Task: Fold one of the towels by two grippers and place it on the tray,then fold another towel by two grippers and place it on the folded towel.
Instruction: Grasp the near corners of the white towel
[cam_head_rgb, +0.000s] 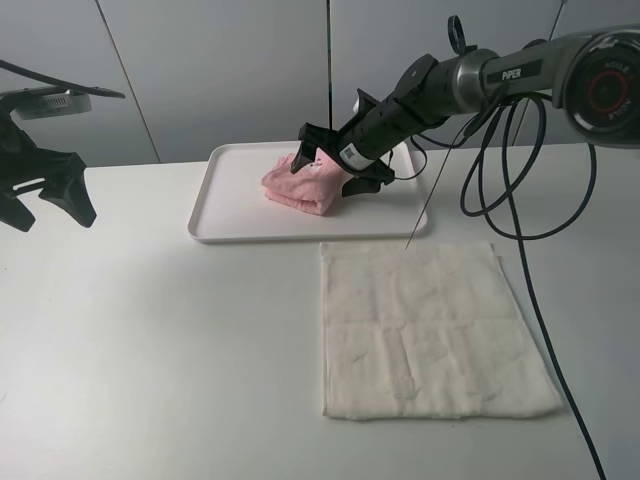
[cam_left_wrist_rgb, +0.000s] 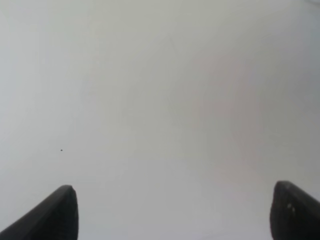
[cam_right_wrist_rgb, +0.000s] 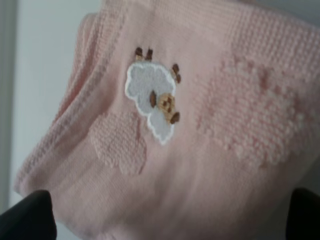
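left gripper (cam_left_wrist_rgb: 174, 195): jaws apart, at side | right gripper (cam_head_rgb: 304, 151): jaws apart, angled downward

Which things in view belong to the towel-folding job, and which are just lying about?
Job: pink towel, tray, cream towel, left gripper, right gripper.
Just there: table, black cables.

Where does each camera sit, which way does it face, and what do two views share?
Exterior high: mounted high, facing down at the table, tray, folded pink towel and cream towel; shows right arm, right claw, left claw.
Left wrist: behind the left claw, facing a blank pale surface; two spread fingertips show.
Right wrist: behind the right claw, close above the pink towel's embroidered sheep; two spread fingertips show.
Shared: exterior high and right wrist both see the pink towel.
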